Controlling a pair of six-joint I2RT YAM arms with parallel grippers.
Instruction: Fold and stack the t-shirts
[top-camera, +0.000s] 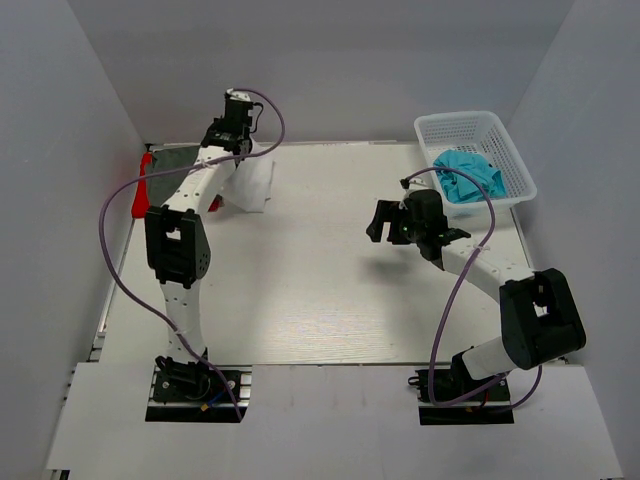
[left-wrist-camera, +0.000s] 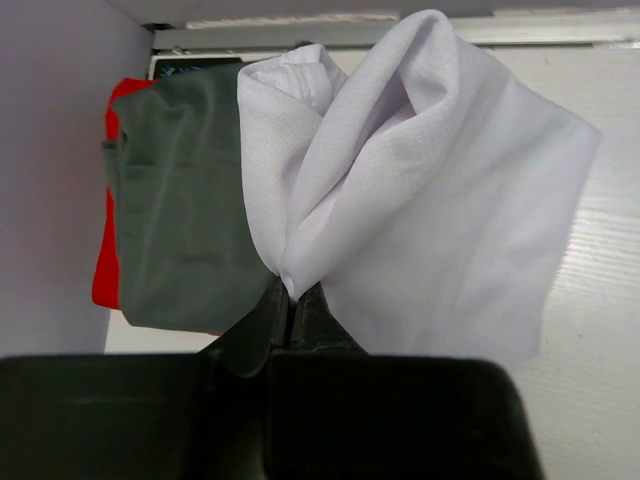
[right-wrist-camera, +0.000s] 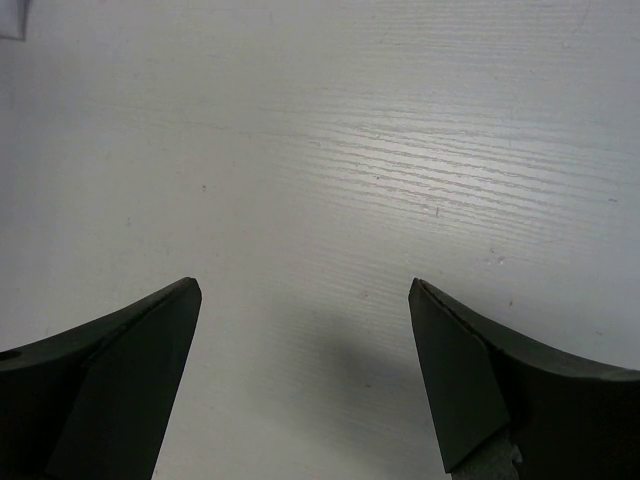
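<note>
A: Where is the white fine-mesh cloth t-shirt (left-wrist-camera: 430, 190)?

B: Far-left part of the table, bunched into soft vertical folds. One pinched fold sits in the left gripper (left-wrist-camera: 292, 305), whose jaws are closed narrow on the cloth. The lower hem is loose and uneven.

A: What are its neighbours?

B: The smooth grey-green cloth t-shirt (left-wrist-camera: 180, 220) lies flat, folded to a rough rectangle. From the left wrist view the white cloth overlaps its right edge. A red cloth t-shirt (left-wrist-camera: 105, 270) lies beneath it, showing as a strip along the left side and a patch at the front right. Both lie close against the grey side wall (left-wrist-camera: 50, 200), in the far-left corner.

A: And the fourth shirt?

B: The crumpled turquoise cloth t-shirt (top-camera: 470, 175) sits inside the white plastic lattice basket (top-camera: 470, 118), at the far-right corner.

A: And the right side?

B: The right gripper (right-wrist-camera: 305, 290) has its jaws spread wide and holds nothing. It is over the bare white wood-grain tabletop (right-wrist-camera: 350, 150), right of centre. Open surface runs between the two arms, well apart from either corner.
</note>
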